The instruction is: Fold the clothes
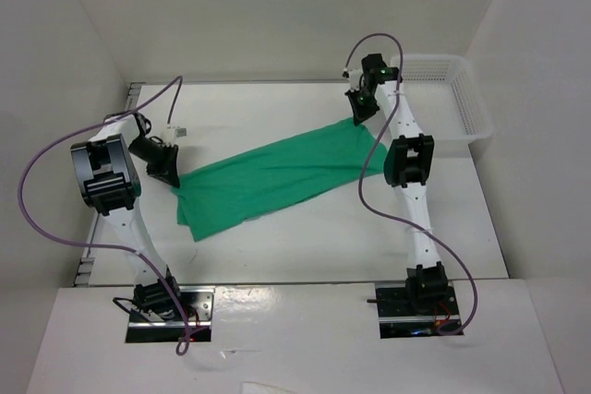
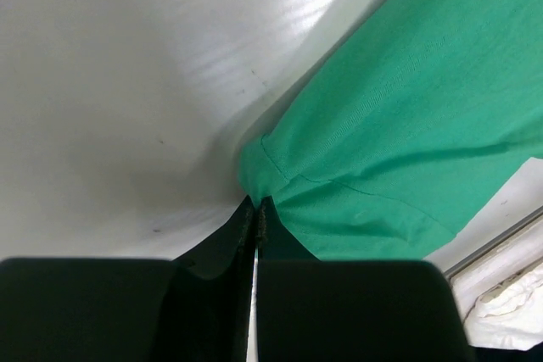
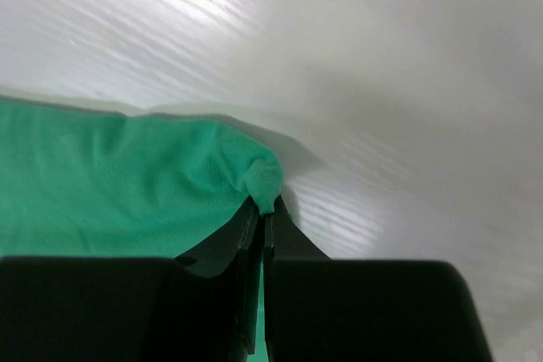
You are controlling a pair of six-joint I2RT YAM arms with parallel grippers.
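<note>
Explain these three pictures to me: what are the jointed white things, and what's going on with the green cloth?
They are two robot arms bolted at the table's near edge. The wide picture looks down from above; the two close-ups come from cameras on each wrist. A green T-shirt lies stretched across the white table, with a white mesh basket at the far right corner. The left pincer is shut on one end of the shirt, the right pincer on the other.

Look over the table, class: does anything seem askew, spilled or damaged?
Nothing is spilled or damaged. The green T-shirt lies stretched diagonally, pinched at opposite ends by the left gripper and right gripper. The white basket sits at the far right corner.
</note>
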